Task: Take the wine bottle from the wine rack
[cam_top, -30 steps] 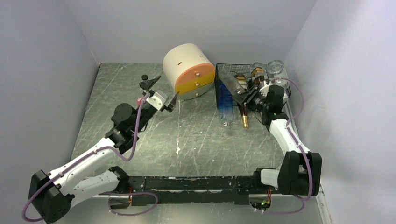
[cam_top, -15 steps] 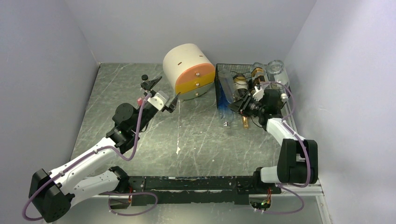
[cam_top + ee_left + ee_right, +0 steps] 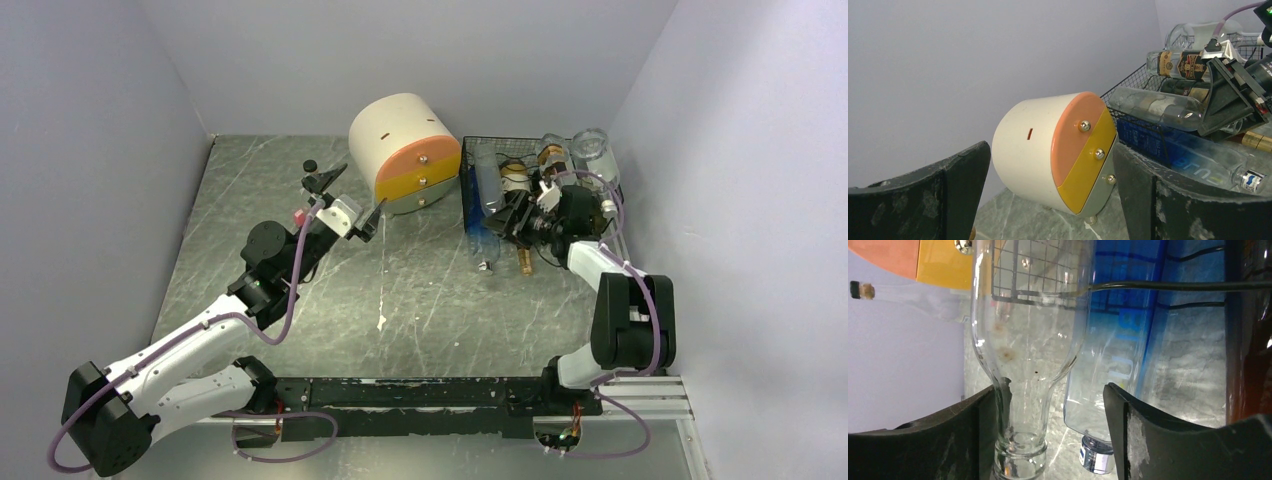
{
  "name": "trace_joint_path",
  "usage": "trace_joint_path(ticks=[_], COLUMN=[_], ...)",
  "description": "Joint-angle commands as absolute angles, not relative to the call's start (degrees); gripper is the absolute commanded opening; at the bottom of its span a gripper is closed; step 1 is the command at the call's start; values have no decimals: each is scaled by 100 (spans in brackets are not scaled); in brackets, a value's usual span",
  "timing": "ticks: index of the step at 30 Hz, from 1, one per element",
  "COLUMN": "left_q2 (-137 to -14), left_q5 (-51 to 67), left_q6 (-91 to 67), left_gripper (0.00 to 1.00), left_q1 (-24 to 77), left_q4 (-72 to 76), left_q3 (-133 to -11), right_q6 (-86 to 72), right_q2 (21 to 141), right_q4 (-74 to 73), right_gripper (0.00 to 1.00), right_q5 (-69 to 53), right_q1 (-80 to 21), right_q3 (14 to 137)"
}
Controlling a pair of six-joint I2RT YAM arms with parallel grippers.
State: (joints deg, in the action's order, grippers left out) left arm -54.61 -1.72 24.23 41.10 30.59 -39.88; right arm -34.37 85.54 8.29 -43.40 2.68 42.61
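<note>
The black wire wine rack (image 3: 467,200) (image 3: 1133,82) stands at the back right with several bottles in it. A clear glass wine bottle (image 3: 490,180) (image 3: 1158,105) (image 3: 1023,340) lies on top, neck toward me. My right gripper (image 3: 512,215) (image 3: 1055,387) is open at the rack's front. The clear neck stands between its fingers, close against the left one. The silver cap of a blue bottle (image 3: 482,238) (image 3: 1118,340) also sits between them. My left gripper (image 3: 360,186) (image 3: 1050,155) hangs open and empty, left of the rack, facing the drawer unit.
A cream-and-orange round drawer unit (image 3: 405,150) (image 3: 1048,150) stands just left of the rack. A dark bottle with a gold cap (image 3: 523,262) pokes out of the rack's front. Labelled bottles (image 3: 550,155) and a clear jar (image 3: 592,145) sit at its back. The right wall is close.
My right gripper has come down at the rack's front and gone from shut to open round the clear bottle's neck. The left arm has not moved.
</note>
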Motion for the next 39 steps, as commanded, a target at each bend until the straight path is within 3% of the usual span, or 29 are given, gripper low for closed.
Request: trace_joint_path(ticks=[1, 9, 15, 34, 39], left_q2=[-5471, -5497, -5525, -5576, -5581], left_q5=[-92, -88, -68, -61, -62], left_q6=[2443, 2435, 2417, 2410, 2409], left_gripper=[95, 95, 95, 95, 95], left_q1=[4172, 4180, 4185, 4217, 4225], left_q4=[3190, 3190, 3199, 3205, 3204], left_q3=[-3975, -3979, -3980, -3973, -3981], right_q6=[-3170, -3279, -3642, -4412, -4484], right_q2=[8569, 8645, 8927, 9456, 9543], right_q4=[643, 661, 993, 1758, 1784], right_gripper=[77, 87, 88, 83, 71], right_q5=[-4284, -4331, -4268, -4466, -4427], right_q1=[304, 300, 299, 282, 271], right_q3=[4554, 4819, 4923, 5181, 5220])
